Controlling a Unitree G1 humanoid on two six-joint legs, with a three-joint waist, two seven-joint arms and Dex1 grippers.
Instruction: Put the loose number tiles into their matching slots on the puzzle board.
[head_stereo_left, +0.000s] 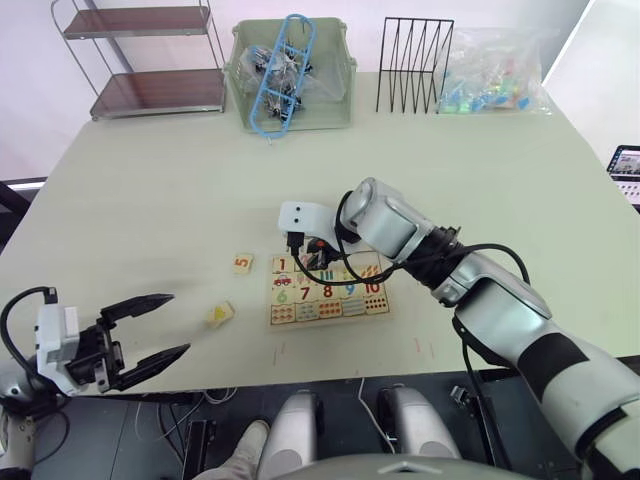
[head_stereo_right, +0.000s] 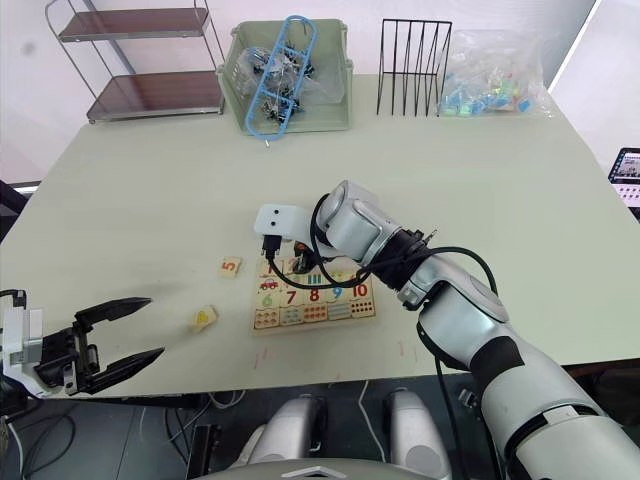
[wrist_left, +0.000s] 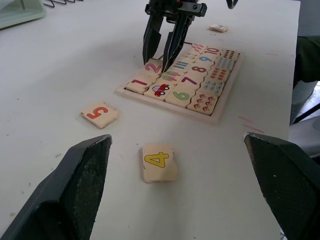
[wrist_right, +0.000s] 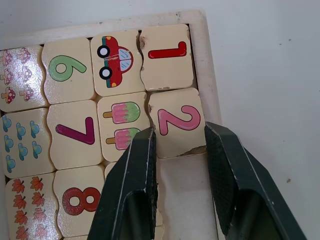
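On the rimmed wooden puzzle board (wrist_left: 220, 114), right pincer (wrist_right: 180, 150) straddles wavy-edged 2 tile (wrist_right: 176, 127).

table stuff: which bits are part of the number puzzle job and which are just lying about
Part of the job:
puzzle board
5 tile, loose
4 tile, loose
2 tile, between the right gripper fingers
1 tile, in its slot

Lying about:
green bin
black wire rack
bag of coloured pieces
small shelf

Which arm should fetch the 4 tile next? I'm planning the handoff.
Left, likely. Its open end effector hangs near the 4 tile lying loose off the puzzle board. The right end effector is over the board at the 2 tile.
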